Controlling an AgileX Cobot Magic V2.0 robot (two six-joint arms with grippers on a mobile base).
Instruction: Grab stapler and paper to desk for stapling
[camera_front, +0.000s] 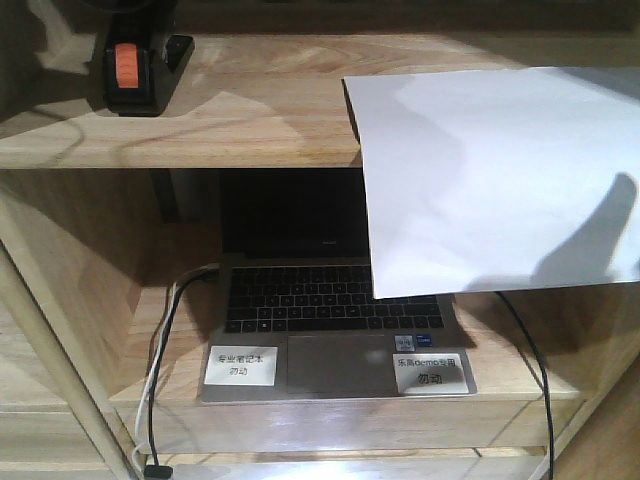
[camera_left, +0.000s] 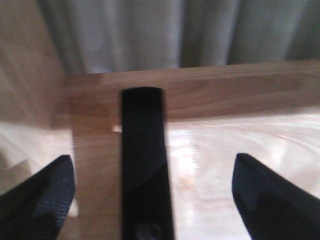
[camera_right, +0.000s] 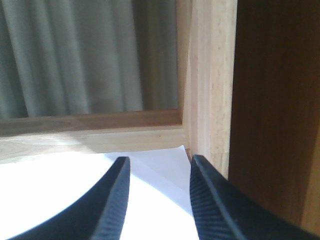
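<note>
Up at 11 o'clock on the upper shelf surface (camera_front: 250, 120), black stapler (camera_front: 133, 68), straddled by left fingers (camera_left: 45, 200) spread wide, released. At 2 o'clock, white paper (camera_front: 500, 180) overhanging the edge above a laptop (camera_front: 330, 300), under right fingers (camera_right: 115, 200) slightly parted, gripping nothing.

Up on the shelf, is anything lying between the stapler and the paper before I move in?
Nothing. In the front view, the shelf between the stapler and the paper is bare wood, crossed only by shadows.
</note>
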